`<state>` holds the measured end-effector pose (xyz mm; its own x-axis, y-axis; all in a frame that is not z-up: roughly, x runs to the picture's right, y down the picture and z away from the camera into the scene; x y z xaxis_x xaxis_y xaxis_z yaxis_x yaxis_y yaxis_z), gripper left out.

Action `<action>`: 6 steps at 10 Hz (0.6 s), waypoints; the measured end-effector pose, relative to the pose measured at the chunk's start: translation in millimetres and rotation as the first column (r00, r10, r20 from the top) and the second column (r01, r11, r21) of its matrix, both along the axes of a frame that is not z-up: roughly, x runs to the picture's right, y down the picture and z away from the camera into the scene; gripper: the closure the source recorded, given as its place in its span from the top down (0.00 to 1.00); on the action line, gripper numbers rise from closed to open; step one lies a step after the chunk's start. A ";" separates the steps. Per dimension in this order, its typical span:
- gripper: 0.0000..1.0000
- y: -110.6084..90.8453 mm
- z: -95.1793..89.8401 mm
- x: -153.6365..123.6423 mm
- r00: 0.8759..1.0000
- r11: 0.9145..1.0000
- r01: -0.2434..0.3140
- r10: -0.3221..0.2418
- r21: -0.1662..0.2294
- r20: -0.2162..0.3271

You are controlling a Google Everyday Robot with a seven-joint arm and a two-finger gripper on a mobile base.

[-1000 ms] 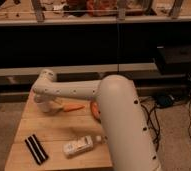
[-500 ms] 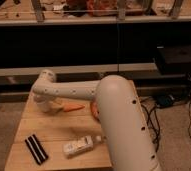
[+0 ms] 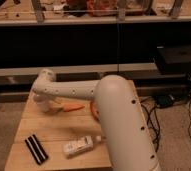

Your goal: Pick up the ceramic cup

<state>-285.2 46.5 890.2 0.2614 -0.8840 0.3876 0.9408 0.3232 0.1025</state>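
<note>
My white arm [image 3: 114, 115] stretches from the lower right across the wooden table [image 3: 54, 132] to its far left corner. There the wrist bends down and the gripper [image 3: 43, 102] hangs just above the tabletop. A pale whitish shape [image 3: 38, 98] sits right at the gripper. It may be the ceramic cup, but I cannot tell it apart from the gripper. I cannot tell whether the gripper touches or holds it.
An orange carrot-like item [image 3: 72, 107] lies just right of the gripper. An orange bowl [image 3: 93, 108] shows partly behind my arm. A pale bottle [image 3: 79, 146] lies on its side near the front, and a black ridged object [image 3: 35, 148] lies at the front left. Dark shelving stands behind the table, and cables run on the floor at the right.
</note>
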 end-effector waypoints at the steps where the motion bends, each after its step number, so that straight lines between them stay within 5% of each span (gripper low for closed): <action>1: 0.59 -1.2 -0.7 0.2 1.000 1.000 0.000 0.000 0.000 -0.001; 6: 0.12 3.3 -0.1 -3.5 1.000 1.000 0.026 -0.026 0.005 -0.009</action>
